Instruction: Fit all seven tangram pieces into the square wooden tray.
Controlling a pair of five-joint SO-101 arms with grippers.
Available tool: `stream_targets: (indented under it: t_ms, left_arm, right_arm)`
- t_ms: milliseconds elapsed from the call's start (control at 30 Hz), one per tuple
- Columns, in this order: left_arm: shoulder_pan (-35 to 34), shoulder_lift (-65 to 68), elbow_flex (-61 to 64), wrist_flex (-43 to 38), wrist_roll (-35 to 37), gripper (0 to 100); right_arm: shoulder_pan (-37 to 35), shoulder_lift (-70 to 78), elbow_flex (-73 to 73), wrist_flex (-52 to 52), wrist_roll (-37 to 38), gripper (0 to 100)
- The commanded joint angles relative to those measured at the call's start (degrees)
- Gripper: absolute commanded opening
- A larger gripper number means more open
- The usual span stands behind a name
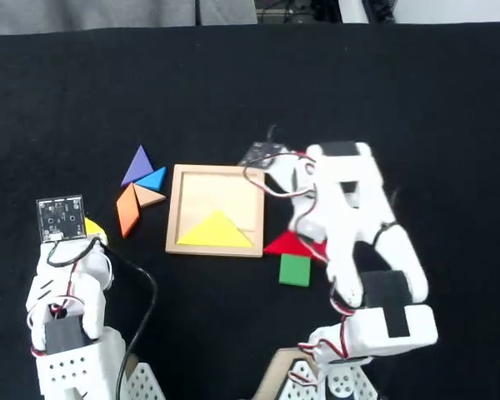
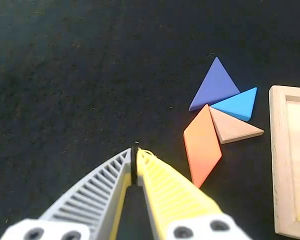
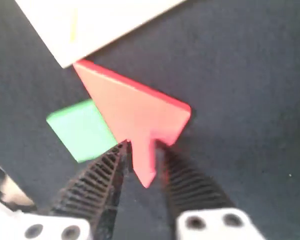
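Robotics lab bench: black-draped table (image 1: pixel 417 92), two wired arms (image 1: pixel 358 217).

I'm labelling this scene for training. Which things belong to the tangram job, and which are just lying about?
Belong:
square wooden tray
yellow triangle inside it
red triangle
green square
purple triangle
blue triangle
tan wooden triangle
orange parallelogram

Lying about:
black table cloth
black cable beside the left arm

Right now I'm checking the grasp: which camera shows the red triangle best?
The right wrist view: the red triangle sits central, one corner inside the right end effector. The high view shows part of it beside the wooden tray, the rest under the right arm. The left wrist view faces other pieces.
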Motion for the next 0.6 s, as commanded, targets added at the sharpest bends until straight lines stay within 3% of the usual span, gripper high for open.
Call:
stream_targets:
  t_ms: [0,267,400,567]
  left_arm:
    - [-0.4,-0.2,1.1,-0.7,-0.2,3]
    - [-0.4,-0.2,1.1,-0.7,-0.2,3]
    - [-0.4,-0.2,1.1,-0.7,-0.2,3]
    - [-0.4,-0.2,1.1,-0.7,-0.2,3]
  right_arm:
    - [-4.2,-2.7,0.2,-1.6,-4.3,22.2]
    - [-6.2,-2.6,4.4,-3.0,-3.5,24.7]
    - [-6.0,-2.9,7.9,-3.0,2.7,30.9]
    - [-6.0,-3.0,8.1,-5.1,7.4,30.8]
